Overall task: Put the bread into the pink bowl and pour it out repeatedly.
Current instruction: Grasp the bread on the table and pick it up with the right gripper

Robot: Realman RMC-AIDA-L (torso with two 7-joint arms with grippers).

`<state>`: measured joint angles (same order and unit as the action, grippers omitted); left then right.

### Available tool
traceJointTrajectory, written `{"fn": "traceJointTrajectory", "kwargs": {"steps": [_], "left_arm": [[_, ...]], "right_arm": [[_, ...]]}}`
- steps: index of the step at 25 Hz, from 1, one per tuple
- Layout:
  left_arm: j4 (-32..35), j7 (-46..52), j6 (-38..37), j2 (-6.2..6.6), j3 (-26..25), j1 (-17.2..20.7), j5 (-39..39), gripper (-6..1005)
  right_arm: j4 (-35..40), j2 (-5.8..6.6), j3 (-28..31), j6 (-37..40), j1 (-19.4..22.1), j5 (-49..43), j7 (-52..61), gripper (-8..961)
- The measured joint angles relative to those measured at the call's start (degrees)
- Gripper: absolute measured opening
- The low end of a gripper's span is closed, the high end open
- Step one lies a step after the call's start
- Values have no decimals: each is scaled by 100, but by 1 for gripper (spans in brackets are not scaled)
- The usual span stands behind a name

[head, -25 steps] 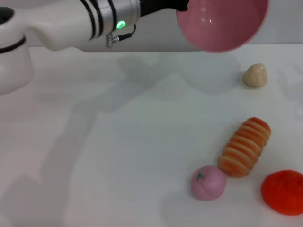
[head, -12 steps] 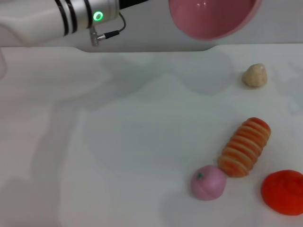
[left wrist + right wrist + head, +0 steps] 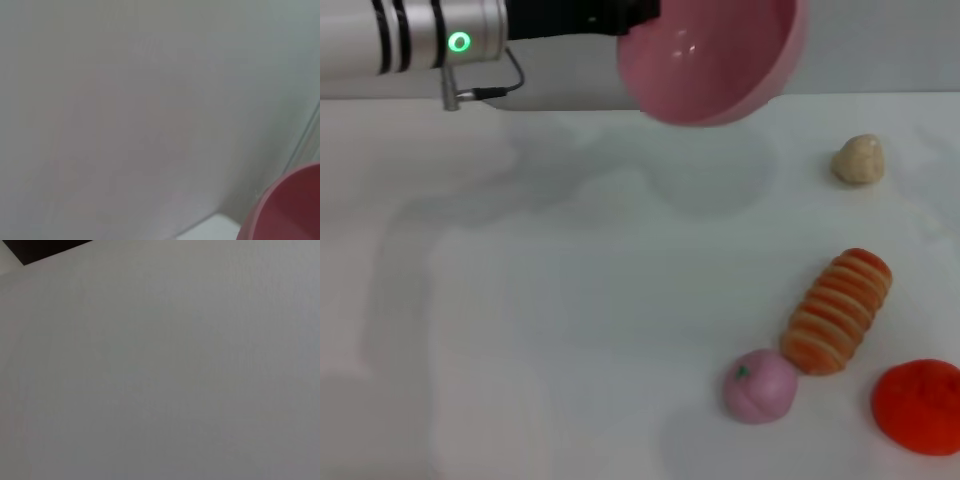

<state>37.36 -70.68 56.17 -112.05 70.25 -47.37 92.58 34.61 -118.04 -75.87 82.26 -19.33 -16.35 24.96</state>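
Observation:
The pink bowl point(image 3: 710, 60) hangs in the air over the far middle of the white table point(image 3: 570, 330), tilted with its glossy inside facing me, and it is empty. My left gripper point(image 3: 630, 18) is shut on its left rim; the arm reaches in from the upper left. An edge of the bowl shows in the left wrist view point(image 3: 292, 210). The bread point(image 3: 838, 310), a ridged orange-and-cream loaf, lies on the table at the right, well in front of the bowl. My right gripper is out of view.
A small pink peach-like ball point(image 3: 760, 386) touches the bread's near end. A red-orange fruit point(image 3: 920, 405) lies at the near right edge. A beige rounded lump point(image 3: 859, 159) sits at the far right.
My left arm has carried the pink bowl to the left and slightly lower. The bread and the other items on the table have not moved.

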Motion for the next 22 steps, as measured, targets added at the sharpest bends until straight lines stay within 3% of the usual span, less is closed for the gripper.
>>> {"fn": "traceJointTrajectory", "kwargs": {"steps": [7, 18, 22], "left_arm": [[40, 471, 859, 94, -724, -59, -1408, 37], [113, 489, 1655, 239, -1081, 62, -2122, 37], [140, 500, 1828, 354, -1219, 141, -2337, 37]], "right_arm": [[-261, -2, 44, -109, -286, 14, 1, 502], [-343, -47, 65, -786, -752, 23, 1, 502], [-328, -69, 35, -1091, -876, 24, 1, 502]]}}
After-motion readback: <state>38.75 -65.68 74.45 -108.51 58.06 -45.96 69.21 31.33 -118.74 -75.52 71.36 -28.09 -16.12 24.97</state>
